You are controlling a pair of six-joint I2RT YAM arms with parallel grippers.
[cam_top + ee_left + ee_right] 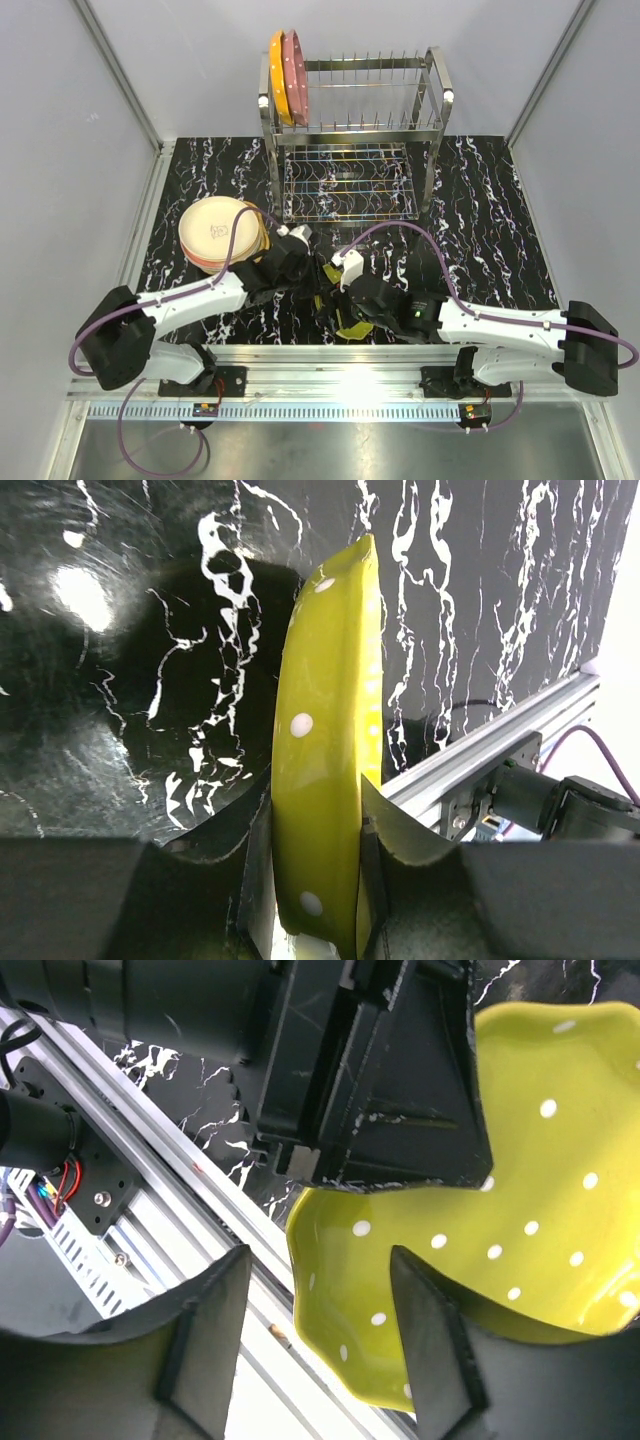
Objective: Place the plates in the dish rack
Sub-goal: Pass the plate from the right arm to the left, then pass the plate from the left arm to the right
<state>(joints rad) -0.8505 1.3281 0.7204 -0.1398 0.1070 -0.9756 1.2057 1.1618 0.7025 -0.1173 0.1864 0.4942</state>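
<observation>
Left claw (315, 815) on edgewise lime plate (325, 680), apparently aloft

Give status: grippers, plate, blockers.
Left gripper shut on lime-green plate, clamped at its rim. Right gripper open, plate rim in its gap. Dish rack holds only orange plate and pink plate, at left end.

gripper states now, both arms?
Left gripper: closed on the lime-green plate.
Right gripper: open, fingers apart at that plate's rim.

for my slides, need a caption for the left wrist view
Left gripper clamps a lime-green dotted plate on edge, black marbled tabletop behind.
</observation>
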